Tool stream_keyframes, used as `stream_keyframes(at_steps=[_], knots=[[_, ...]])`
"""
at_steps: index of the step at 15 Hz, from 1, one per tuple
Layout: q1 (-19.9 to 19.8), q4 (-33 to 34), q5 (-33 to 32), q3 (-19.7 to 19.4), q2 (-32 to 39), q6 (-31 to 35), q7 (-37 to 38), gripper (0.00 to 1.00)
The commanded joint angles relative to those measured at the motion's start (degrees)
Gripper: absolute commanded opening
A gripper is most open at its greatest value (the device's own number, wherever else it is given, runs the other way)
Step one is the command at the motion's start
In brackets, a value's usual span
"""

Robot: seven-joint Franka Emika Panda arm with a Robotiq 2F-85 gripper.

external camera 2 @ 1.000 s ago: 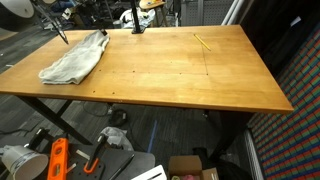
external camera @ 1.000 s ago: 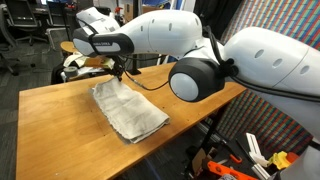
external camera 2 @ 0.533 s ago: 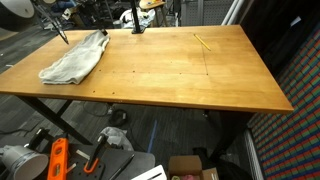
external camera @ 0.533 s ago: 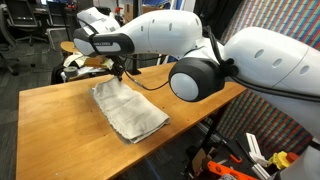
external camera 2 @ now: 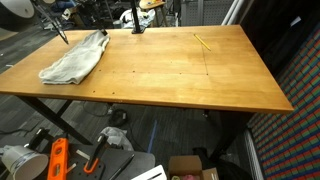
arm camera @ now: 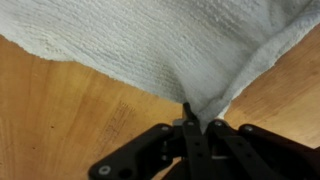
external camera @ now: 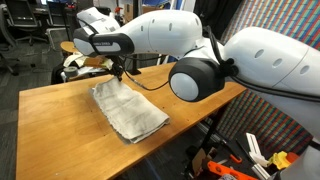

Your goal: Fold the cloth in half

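Pinches a corner of the cloth (arm camera: pixel 150 50) in the tool (arm camera: pixel 196 120), jaws drawn narrow on the fabric at the lower centre of the wrist view. Looks like the end of the fold: corner caught, already carried over. Calls next for opening the jaws and letting that corner go. Leaves the rest lying rumpled on the bench (external camera: pixel 50 125), mid-frame in an exterior view, tool at its upper end.

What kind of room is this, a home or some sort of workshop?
Most likely a lab or workshop: a large white robot arm reaches over a plain wooden table, office chairs stand behind, and orange tools lie on a dark surface beside the table.
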Motion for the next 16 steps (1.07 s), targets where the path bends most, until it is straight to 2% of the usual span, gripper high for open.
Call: stream_keyframes(at_steps=[1,3,16], knots=[[-0.1,0.9,0.2,-0.1,0.4,-0.4,-0.2,0.07],[0.0,1.3,0.0,-0.4,0.5,-0.2,0.9,0.02],[0.0,0.3,-0.1,-0.7,-0.8,0.3,2.9,0.04]])
